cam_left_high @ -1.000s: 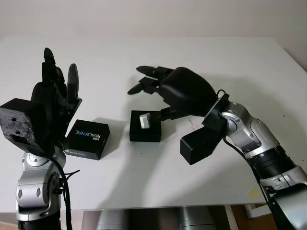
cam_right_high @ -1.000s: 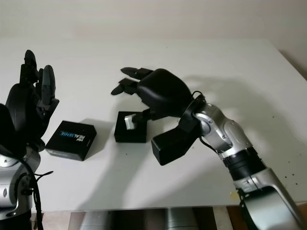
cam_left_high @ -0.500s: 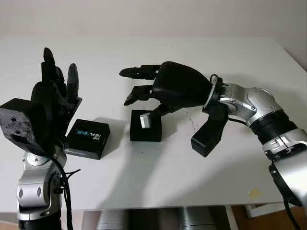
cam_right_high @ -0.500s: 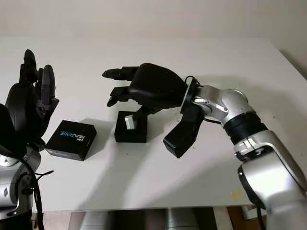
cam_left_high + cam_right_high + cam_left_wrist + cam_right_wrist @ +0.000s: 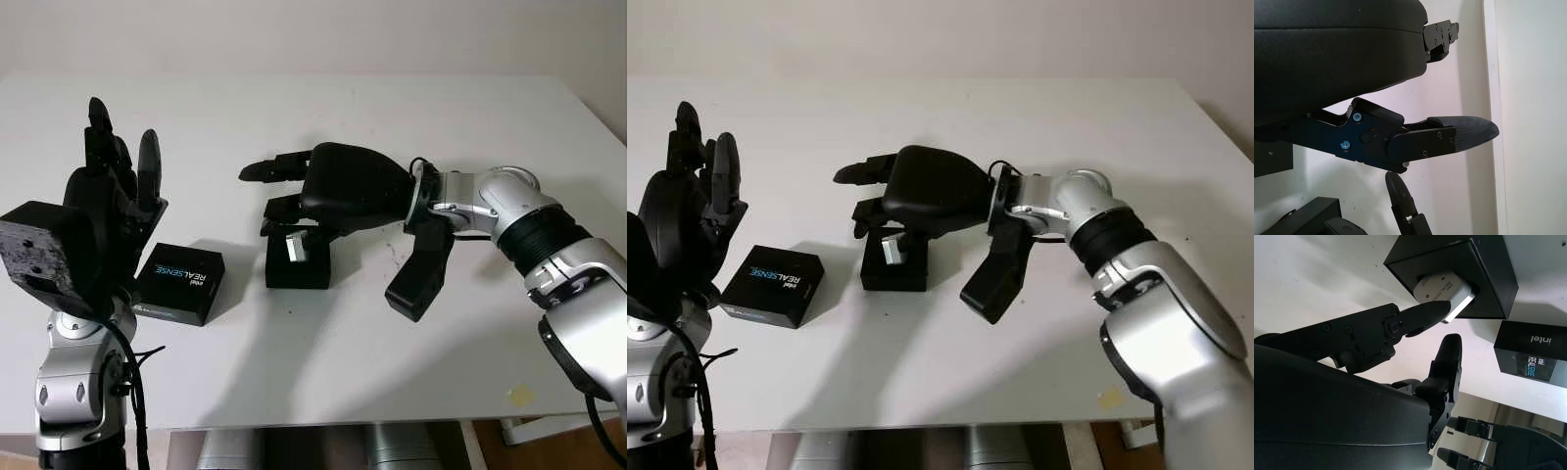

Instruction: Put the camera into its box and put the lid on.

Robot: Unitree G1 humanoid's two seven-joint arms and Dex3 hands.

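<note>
So my right hand (image 5: 323,191) hovers over the box (image 5: 297,266), fingers (image 5: 1427,313) loose, nudging the tilted camera (image 5: 1442,291) flat; left hand (image 5: 113,191) idles open, lid (image 5: 179,285) waiting.

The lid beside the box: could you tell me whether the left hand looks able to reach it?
Probably yes: the lid lies on the table right below the raised, open left hand, nothing between them; the right hand is over the box.

The small silver camera (image 5: 1444,294) sits tilted in the open black box (image 5: 297,262) at table centre. The printed black lid (image 5: 180,283) lies at its nine o'clock.
</note>
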